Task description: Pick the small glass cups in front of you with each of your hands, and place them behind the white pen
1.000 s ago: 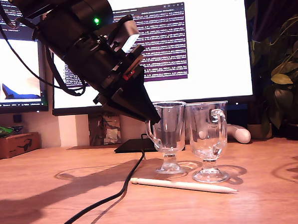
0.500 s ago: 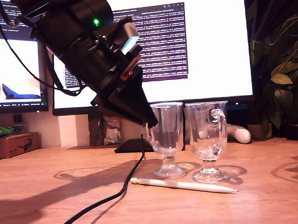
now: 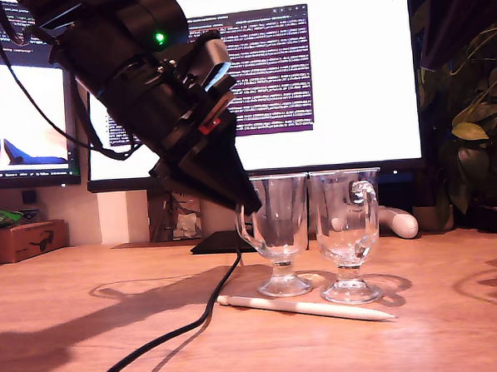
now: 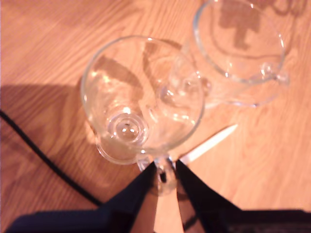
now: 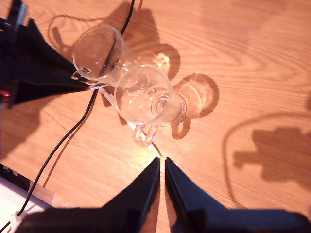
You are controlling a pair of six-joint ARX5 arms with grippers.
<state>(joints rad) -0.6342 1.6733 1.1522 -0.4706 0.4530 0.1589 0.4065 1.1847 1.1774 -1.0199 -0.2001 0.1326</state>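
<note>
My first gripper [image 4: 165, 171] pinches handle of clear stemmed glass cup [image 3: 277, 226], exterior view's left of pair, behind slim white pen [image 3: 305, 307]. My second gripper [image 5: 162, 166] nearly closed, empty. Risk: thin-handle grip twists, knocking neighbouring clear glass cup [image 3: 347, 222].

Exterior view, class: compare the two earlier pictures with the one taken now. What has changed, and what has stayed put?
My first gripper has drawn back toward the exterior view's left and slightly down, its jaws remaining around the handle of the nearer glass cup. That cup shifted slightly the same way. The other glass cup, the white pen and the black cable stayed put.
</note>
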